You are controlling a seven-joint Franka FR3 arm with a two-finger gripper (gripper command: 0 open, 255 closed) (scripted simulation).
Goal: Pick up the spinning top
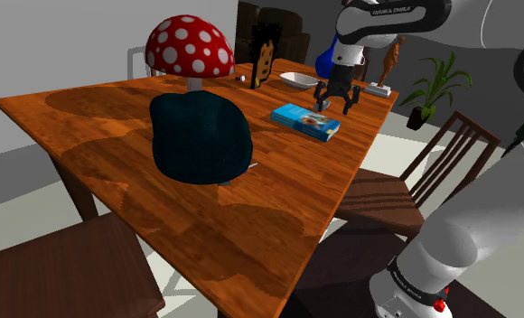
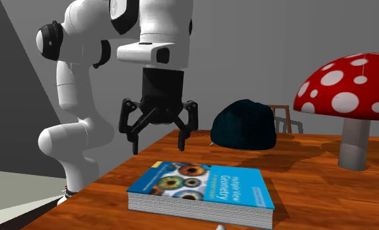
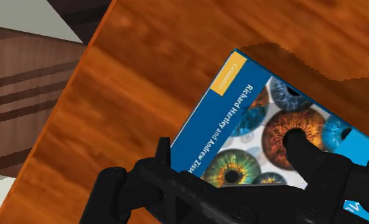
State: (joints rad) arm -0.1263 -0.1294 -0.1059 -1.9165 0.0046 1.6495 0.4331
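Note:
A tiny pale object with a reddish tip (image 1: 240,79) lies on the wooden table (image 1: 116,135) between the mushroom and a dark upright item; it may be the spinning top, but it is too small to tell. My black gripper (image 1: 335,101) hangs open over the near end of a blue book (image 1: 305,121), far from that object. In the second exterior view the gripper (image 2: 159,145) hovers a little above the table behind the book (image 2: 201,189). The wrist view has the open gripper (image 3: 231,149) straddling the eye-patterned book cover (image 3: 266,121).
A big red mushroom with white spots (image 1: 190,47), a dark teal rounded lump (image 1: 200,135), a white bowl (image 1: 298,79), a blue object (image 1: 323,61) and a brown figurine on a white base (image 1: 388,63) stand on the table. Wooden chairs (image 1: 432,172) flank it.

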